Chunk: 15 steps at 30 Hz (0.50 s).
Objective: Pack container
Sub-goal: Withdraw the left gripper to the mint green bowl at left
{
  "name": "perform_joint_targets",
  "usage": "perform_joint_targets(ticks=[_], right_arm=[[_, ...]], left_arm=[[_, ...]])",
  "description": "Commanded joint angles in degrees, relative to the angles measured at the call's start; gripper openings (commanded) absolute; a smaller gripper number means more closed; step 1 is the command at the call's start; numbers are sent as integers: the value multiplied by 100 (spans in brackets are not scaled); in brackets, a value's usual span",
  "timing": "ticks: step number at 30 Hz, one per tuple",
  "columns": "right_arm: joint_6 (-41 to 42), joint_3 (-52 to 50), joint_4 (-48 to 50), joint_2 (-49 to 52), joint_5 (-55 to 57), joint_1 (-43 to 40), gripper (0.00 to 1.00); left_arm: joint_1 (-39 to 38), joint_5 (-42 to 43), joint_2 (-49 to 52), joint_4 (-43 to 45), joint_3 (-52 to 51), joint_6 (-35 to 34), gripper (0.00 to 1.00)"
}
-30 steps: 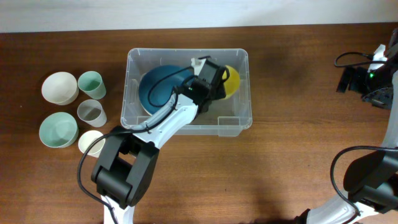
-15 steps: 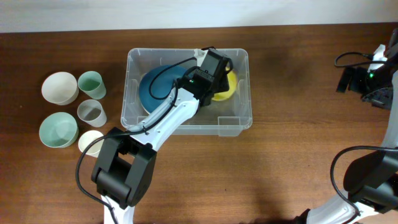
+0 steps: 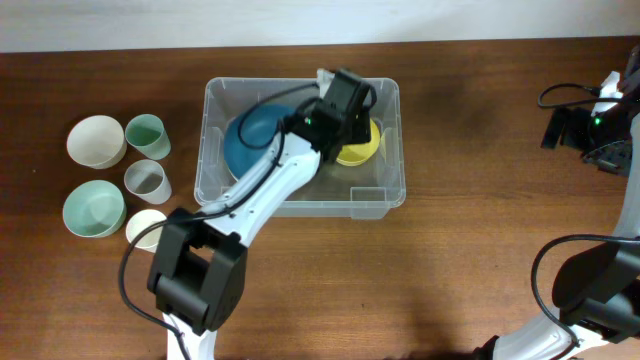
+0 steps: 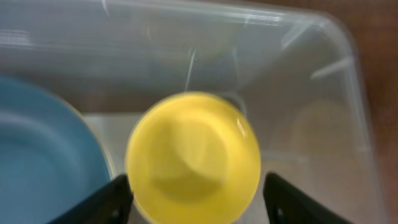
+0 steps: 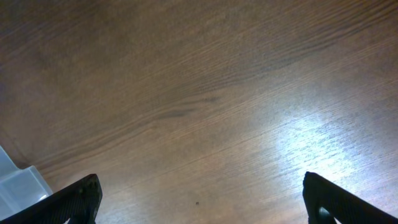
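The clear container [image 3: 380, 200] stands at the middle back of the table. Inside lie a large blue bowl [image 3: 245, 140] on the left and a yellow bowl [image 3: 362, 150] on the right. My left gripper [image 3: 345, 100] hovers over the container's far side, open. In the left wrist view its fingers [image 4: 196, 199] stand on either side of the yellow bowl [image 4: 193, 155], which rests on the container floor [image 4: 323, 93] beside the blue bowl [image 4: 43, 162]. My right gripper [image 5: 202, 199] is open and empty over bare wood at the far right [image 3: 590, 125].
Left of the container stand a white bowl [image 3: 96, 140], a green cup [image 3: 147, 135], a grey cup [image 3: 147, 181], a pale green bowl [image 3: 94, 208] and a cream cup [image 3: 147, 228]. A container corner [image 5: 18, 180] shows in the right wrist view.
My left gripper has moved toward the container's far wall. The yellow bowl now lies more exposed on the container floor. The right arm has not moved.
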Motion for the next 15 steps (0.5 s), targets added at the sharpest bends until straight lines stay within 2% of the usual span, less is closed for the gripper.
perform_joint_targets(ticks=[1, 5, 7, 11, 15], right_arm=[[44, -24, 4, 20, -13, -15, 99], [44, -24, 4, 20, -13, -15, 99], [44, -24, 4, 20, -11, -15, 99], [44, -24, 4, 20, -13, -15, 99], [44, -24, 4, 20, -13, -15, 99]], left_arm=[[256, -310, -260, -898, 1196, 503, 72], [678, -568, -627, -2586, 2243, 610, 87], [953, -728, -833, -3108, 2479, 608, 94], [1707, -695, -1377, -3836, 2562, 326, 99], [2577, -699, -1891, -4393, 2562, 28, 99]])
